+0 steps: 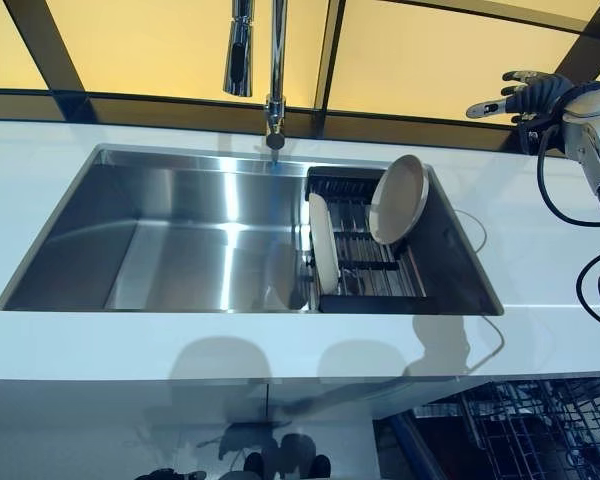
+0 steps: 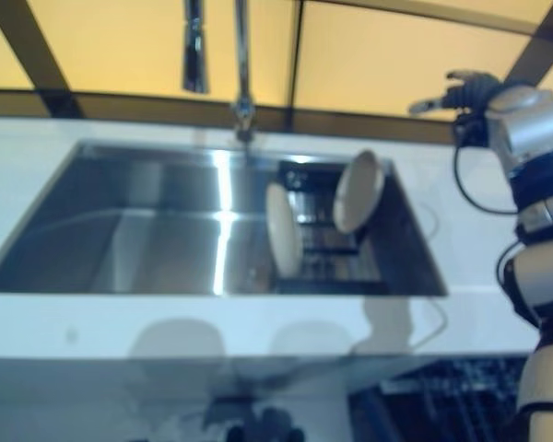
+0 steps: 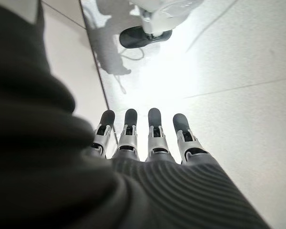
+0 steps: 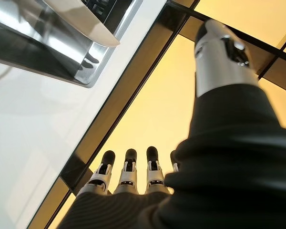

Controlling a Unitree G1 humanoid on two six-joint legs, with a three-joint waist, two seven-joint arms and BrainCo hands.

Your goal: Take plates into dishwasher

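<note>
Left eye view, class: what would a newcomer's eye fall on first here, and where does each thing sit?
Two pale plates, one upright and one tilted, stand in the dark rack at the right end of the steel sink. The right hand is raised, open, above the counter's far right. The dishwasher rack shows below right.

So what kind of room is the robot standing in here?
Most likely a kitchen: a steel sink with a tall faucet is set in a white counter, plates stand in a drying rack, and a dishwasher rack shows below.
</note>
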